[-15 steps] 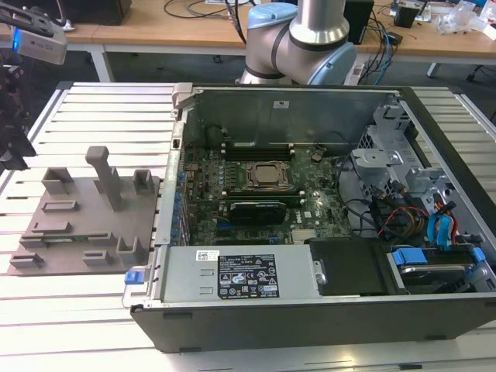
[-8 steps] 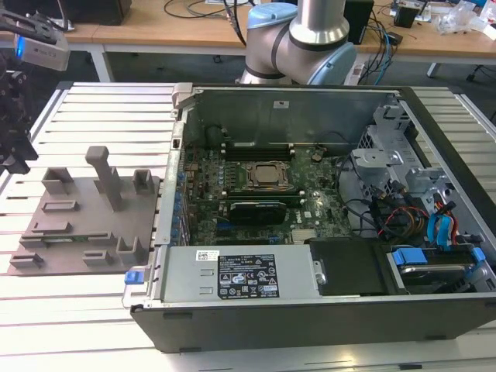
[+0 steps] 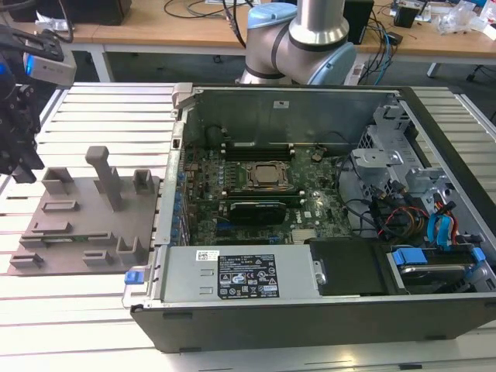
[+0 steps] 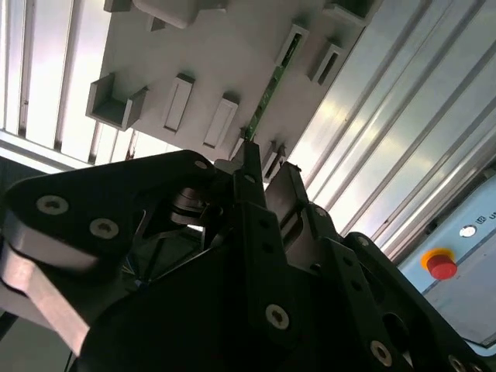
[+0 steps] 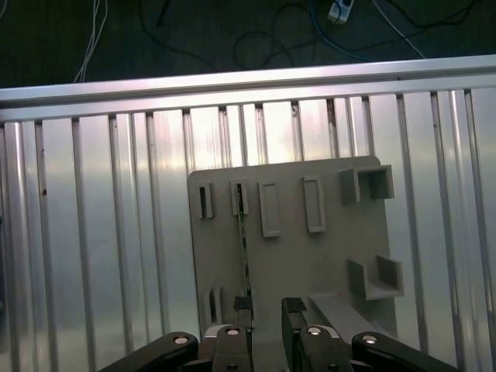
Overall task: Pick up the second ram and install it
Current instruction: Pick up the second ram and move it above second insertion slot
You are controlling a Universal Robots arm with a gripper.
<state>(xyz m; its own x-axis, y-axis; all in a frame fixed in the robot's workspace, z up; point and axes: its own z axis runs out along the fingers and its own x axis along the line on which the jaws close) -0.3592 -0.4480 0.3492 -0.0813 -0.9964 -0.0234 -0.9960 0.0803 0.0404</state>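
Note:
The second ram [image 5: 243, 248] is a thin green stick standing on edge in the slots of the grey fixture plate [image 5: 310, 256]. In the second wrist view the ram [image 4: 271, 85] runs away from the fingertips across the plate [image 4: 225, 54]. My gripper [image 5: 267, 306] hovers above the plate, open, with nothing between its fingers. One fingertip [image 5: 242, 308] lines up over the ram's near end, and the gap between the fingers lies just beside the stick. In the exterior view the gripper [image 3: 22, 167] hangs over the left end of the plate [image 3: 85, 232].
The open computer case [image 3: 310, 306] lies at the exterior view's right of the plate, with the CPU socket [image 3: 267, 177] and memory slots [image 3: 256, 147] on its motherboard. Raised blocks and a tall post [image 3: 105, 174] stand on the plate. The table is ribbed metal [image 5: 93, 232].

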